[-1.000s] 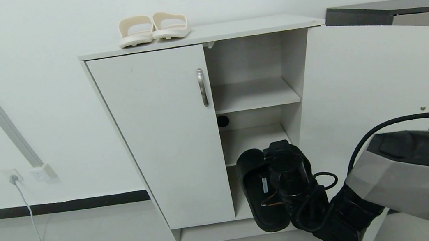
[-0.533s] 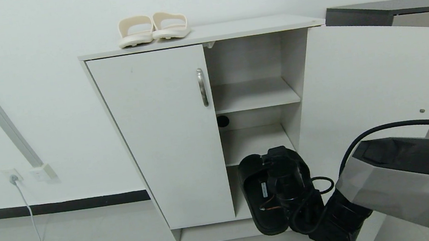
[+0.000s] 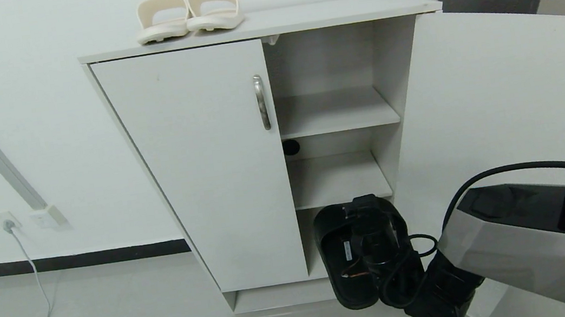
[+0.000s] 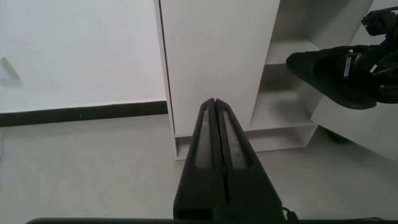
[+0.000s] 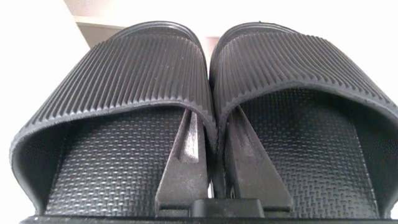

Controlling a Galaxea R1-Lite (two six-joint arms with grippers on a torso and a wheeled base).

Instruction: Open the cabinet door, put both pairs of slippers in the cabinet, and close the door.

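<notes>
1. The black slippers hang side by side at the mouth of the cabinet's lowest compartment. Their toes point inward, just under the front edge of the middle shelf, and they are clear of the floor.
2. The right hand is clamped on them. One finger sits inside each slipper, and together they pinch the two neighbouring strap edges.
3. The left hand has its fingers pressed together on nothing. It is low, facing the shut left door, well apart from the black pair.
4. The right door is swung wide. The left door's free edge, below its handle, lies just beside the nearer slipper.
5. The cream slippers lie on the cabinet's top surface, so that pair and the door closing are not yet done.
6. What could go wrong, as I judge it:
   - The grip holds only thin strap edges. A quick push or tilt could let one slipper twist loose and drop to the floor.
   - The toes could catch on the middle shelf's front edge if the pair goes in too high.
   - Drifting sideways could knock the pair against the shut door's edge.
   - The cable looped at the right wrist could snag on the open door.
</notes>
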